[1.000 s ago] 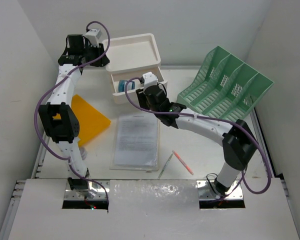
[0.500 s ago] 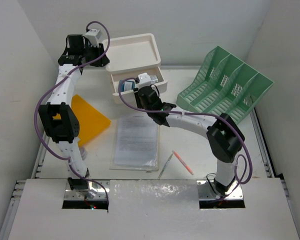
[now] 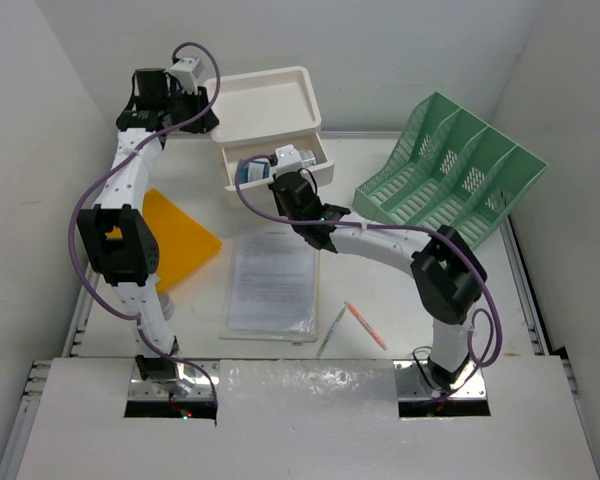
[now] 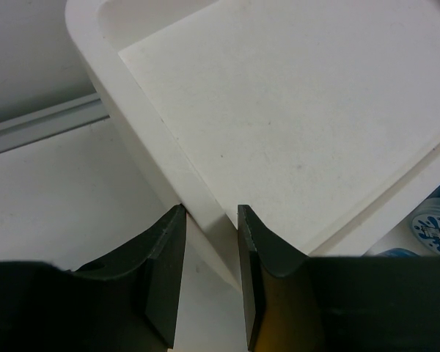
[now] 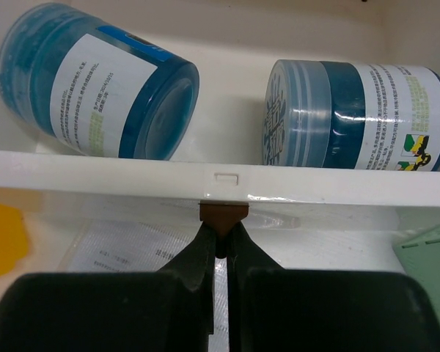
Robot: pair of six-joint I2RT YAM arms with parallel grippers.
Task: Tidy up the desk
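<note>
Right end effector (image 5: 220,239) pinches small brown tab (image 5: 222,213); left end effector (image 4: 210,217) seemingly clamps smooth box wall (image 4: 152,147).

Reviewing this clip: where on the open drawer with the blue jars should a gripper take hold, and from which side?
The small brown tab centred under the front lip of the drawer, coming from the front. The lip is otherwise a smooth flat strip; the tab juts out, thin enough to pinch. The right gripper is shut on it this way.
</note>
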